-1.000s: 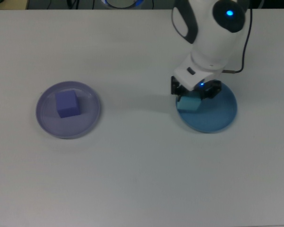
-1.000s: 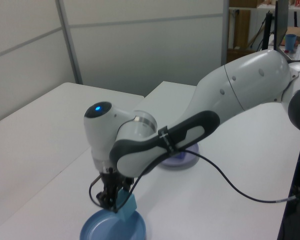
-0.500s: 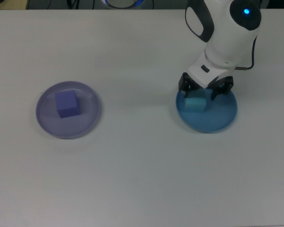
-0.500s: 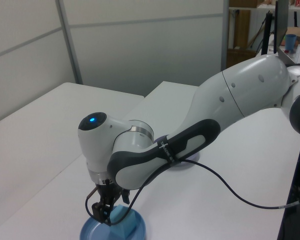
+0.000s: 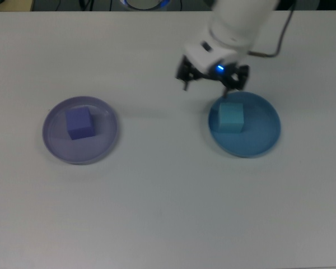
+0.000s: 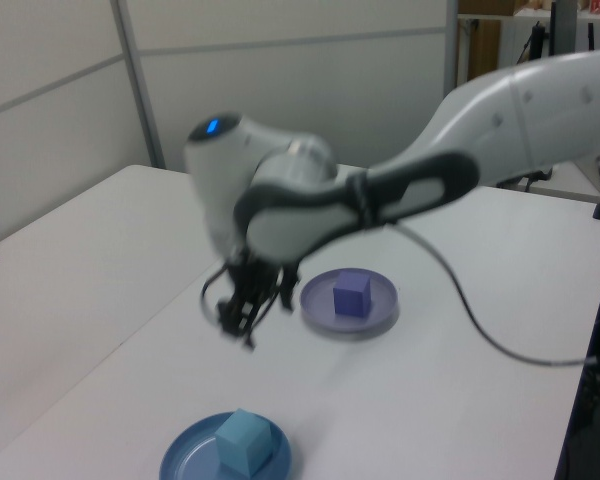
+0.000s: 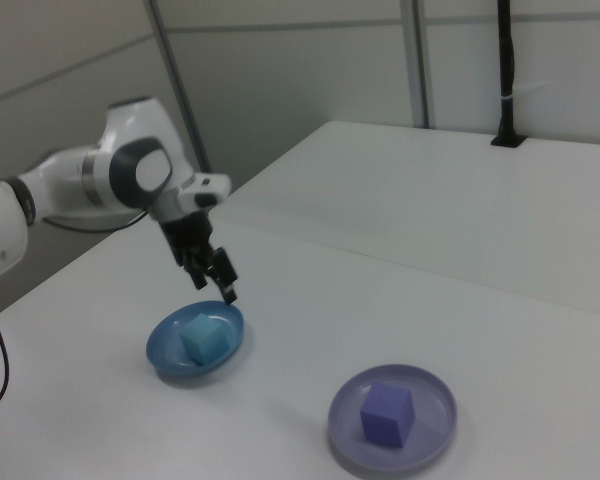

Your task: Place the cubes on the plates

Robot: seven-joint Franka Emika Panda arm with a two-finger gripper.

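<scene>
1. You have two round, shallow, rimmed plates on the white table (image 5: 168, 213). The pale lavender-purple plate (image 5: 109, 137) (image 6: 378, 318) (image 7: 435, 435) sits at the top view's left; the medium blue plate (image 5: 263, 140) (image 6: 185, 458) (image 7: 165, 355) sits at the top view's right, well apart from it.
2. Contents, lavender plate: one small matte purple-blue cube (image 5: 79, 123) (image 6: 352, 295) (image 7: 386, 414), resting flat on the plate floor, a little toward the top view's left of centre.
3. Contents, blue plate: one small matte turquoise cube (image 5: 231, 117) (image 6: 245, 442) (image 7: 206, 340), resting on the plate floor in the half toward the top view's left, inside the rim.
4. Your two-finger gripper (image 5: 210, 81) (image 6: 242, 325) (image 7: 220, 280) hangs in the air beyond the far edge of the blue plate in the top view, apart from both cubes. Its fingers stand spread and carry nothing. In the right view the fingertips are above the plate's far rim, not touching it.
5. Change from half a second ago: the gripper then sat low over the blue plate with its fingers either side of the turquoise cube. It has since risen and moved off toward the top view's left and far side. The turquoise cube stays on the blue plate.
6. The purple-blue cube and lavender plate have not moved.
</scene>
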